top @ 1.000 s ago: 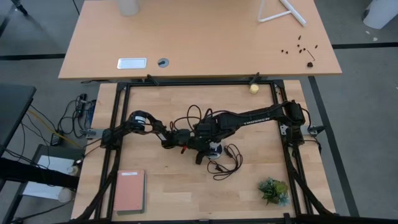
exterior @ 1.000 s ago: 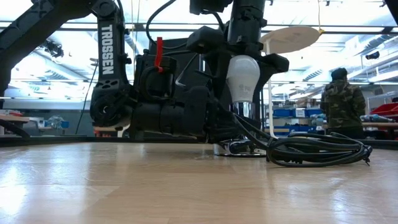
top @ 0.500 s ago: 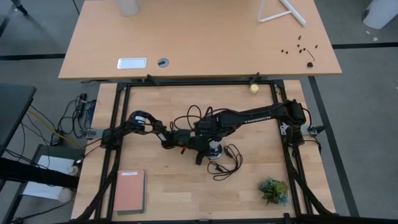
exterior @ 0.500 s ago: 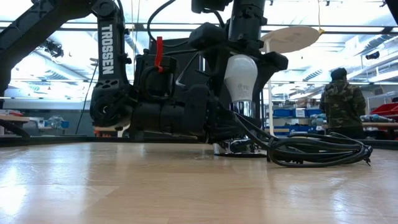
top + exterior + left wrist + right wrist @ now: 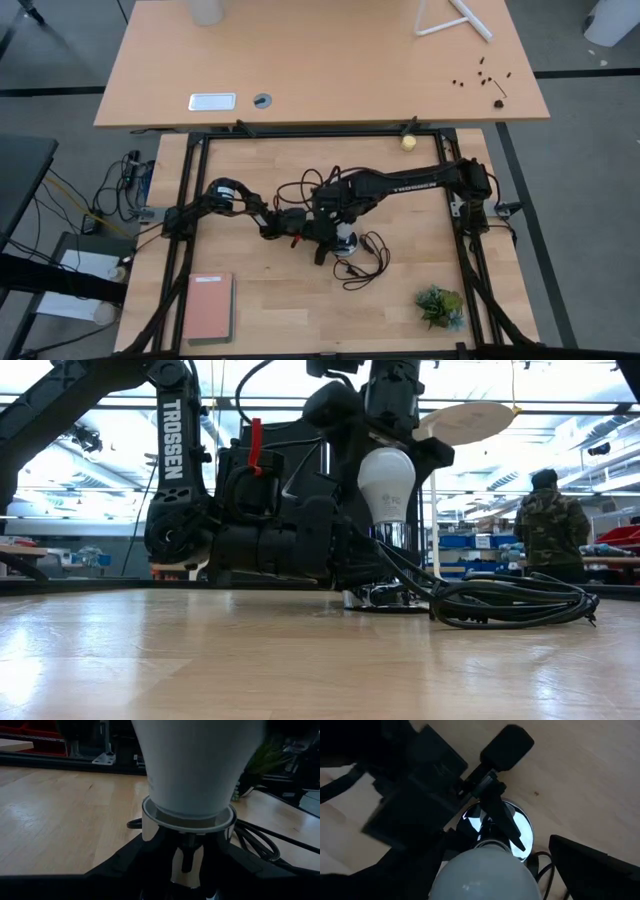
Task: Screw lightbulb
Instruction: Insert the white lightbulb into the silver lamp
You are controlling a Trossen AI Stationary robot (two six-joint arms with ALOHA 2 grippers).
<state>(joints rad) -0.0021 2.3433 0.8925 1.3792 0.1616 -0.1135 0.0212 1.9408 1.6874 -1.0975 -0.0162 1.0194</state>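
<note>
The right gripper [image 5: 390,420] sits right above the lightbulb [image 5: 386,485], rising up off it, and its fingers are spread wide on either side of the bulb's dome. From the low view it looks like they're just off the glass, not pinching it. The bulb stands upright with its narrow end down in the shiny silver socket [image 5: 385,538], roughly mid-table.

The left gripper [image 5: 322,232] comes in low from the side, right at the socket. In its own wrist view its two dark fingers [image 5: 125,862] fork around the chrome base [image 5: 187,822] just under the bulb [image 5: 192,765], partway closed on it, so it looks like it's gripping the socket.

From the right wrist camera you're looking down over the white dome [image 5: 482,872] onto the mirror-like socket disc [image 5: 515,827], with the left arm's dark bulk beside it.

The black cord [image 5: 510,605] is bunched in a loose coil on the wood table [image 5: 260,290] just beside the socket.

Further out: a pinkish notebook [image 5: 208,307] near the left front corner, a small fake plant [image 5: 440,305] at the right front, and a yellowish ball [image 5: 408,142] at the far edge. A person [image 5: 550,525] in a camo jacket stands in the room behind.
</note>
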